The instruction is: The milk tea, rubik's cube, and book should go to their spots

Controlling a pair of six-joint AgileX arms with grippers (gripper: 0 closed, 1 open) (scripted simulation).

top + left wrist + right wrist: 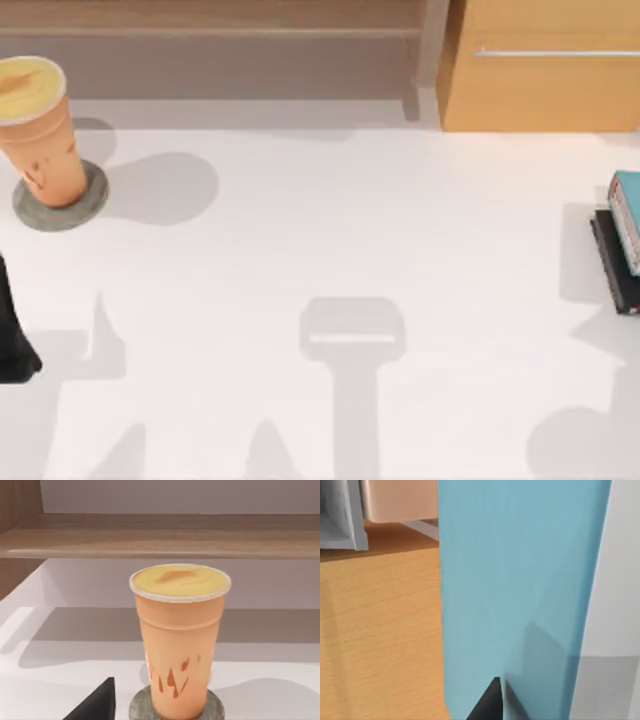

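Standing upright on a grey coaster [60, 205] at the table's [330, 240] far left: milk tea [38, 135], marks showing in the left wrist view [179, 645]. Lying atop a black book [612, 262] at the right edge: book [628, 215], filling the right wrist view [520, 590]. Left arm [15, 340] sitting at the left edge; finger state of either gripper impossible to tell.

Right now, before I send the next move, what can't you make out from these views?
- Left tool: cut off by the top view's left edge, so its opening can't be read.
- Book: cropped by the right edge in the top view, lying on a black book; its extent is unknown.
- Right tool: a dark sliver against the book's cover; grip unclear.
- Milk tea: coaster partly cropped.
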